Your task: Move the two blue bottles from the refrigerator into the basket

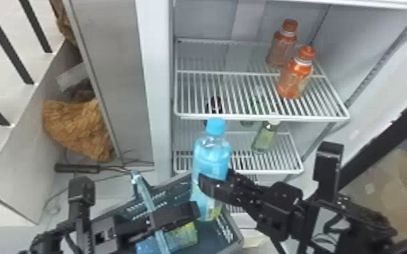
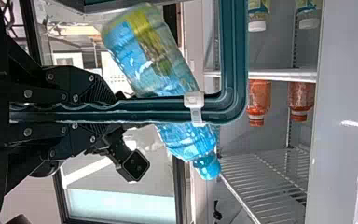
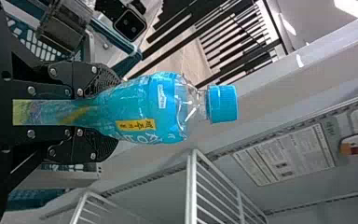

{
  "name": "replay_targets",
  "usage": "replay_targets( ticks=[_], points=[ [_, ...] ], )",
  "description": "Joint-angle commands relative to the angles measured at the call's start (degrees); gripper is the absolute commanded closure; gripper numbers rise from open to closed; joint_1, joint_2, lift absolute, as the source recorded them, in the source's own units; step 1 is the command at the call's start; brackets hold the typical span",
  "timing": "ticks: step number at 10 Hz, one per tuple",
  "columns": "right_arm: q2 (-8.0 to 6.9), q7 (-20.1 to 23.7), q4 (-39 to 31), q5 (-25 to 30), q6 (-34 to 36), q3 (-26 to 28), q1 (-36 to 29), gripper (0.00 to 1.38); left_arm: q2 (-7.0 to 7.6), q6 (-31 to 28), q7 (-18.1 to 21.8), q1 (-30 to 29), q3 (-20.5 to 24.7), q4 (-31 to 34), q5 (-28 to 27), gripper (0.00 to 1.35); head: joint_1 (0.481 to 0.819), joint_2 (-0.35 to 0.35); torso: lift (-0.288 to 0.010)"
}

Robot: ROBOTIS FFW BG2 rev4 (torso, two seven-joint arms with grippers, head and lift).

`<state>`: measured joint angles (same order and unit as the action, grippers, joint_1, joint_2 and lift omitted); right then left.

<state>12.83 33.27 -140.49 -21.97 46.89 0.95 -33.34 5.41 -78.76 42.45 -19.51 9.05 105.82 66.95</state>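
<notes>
One blue bottle is standing nearly upright in the right gripper, cap up, its base showing against the basket in the head view. The right jaws are parted to the bottle's width — they are gripping its body from both sides. The second blue bottle is already lying in the basket. The left gripper is closing its jaws round the basket handle, barely parted — just the bar's thickness. Beyond, two orange bottles are standing on the refrigerator's upper shelf, a green bottle lower down.
</notes>
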Motion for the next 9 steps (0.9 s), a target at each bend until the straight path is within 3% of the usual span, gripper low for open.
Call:
replay_targets(
  ticks=[1,3,4,6,7,9],
  points=[
    [0.00,0.39,1.06,-0.19,1.49,-0.26,0.30,1.28,-0.05,0.02,0.00,0.39,-0.25,0.00,0.00,1.20,0.695,-0.102,-0.010],
    [0.09,1.27,3.59,-2.14,4.16,-0.95,0.30,1.28,0.04,1.14,0.00,0.25,-0.25,0.00,0.35,1.20,0.695,-0.096,-0.010],
    [0.17,1.80,4.15,-2.25,5.70,-1.52,0.44,1.21,0.04,1.42,0.00,0.25,-0.13,0.00,0.57,1.20,0.695,-0.088,-0.010],
    [0.53,3.38,7.67,-3.96,6.83,-2.32,1.71,0.25,0.04,1.56,0.00,0.39,-0.13,0.00,0.69,1.20,0.695,-0.067,-0.010],
    [0.53,3.55,7.39,-3.51,6.55,-1.97,1.71,0.02,-0.05,1.56,0.00,0.25,-0.13,0.00,0.69,1.20,0.695,-0.052,-0.010],
    [0.44,3.64,6.68,-2.36,6.41,-0.60,1.57,0.18,0.04,1.70,0.00,0.25,-0.25,0.00,0.80,1.20,0.695,-0.061,-0.010]
  ],
)
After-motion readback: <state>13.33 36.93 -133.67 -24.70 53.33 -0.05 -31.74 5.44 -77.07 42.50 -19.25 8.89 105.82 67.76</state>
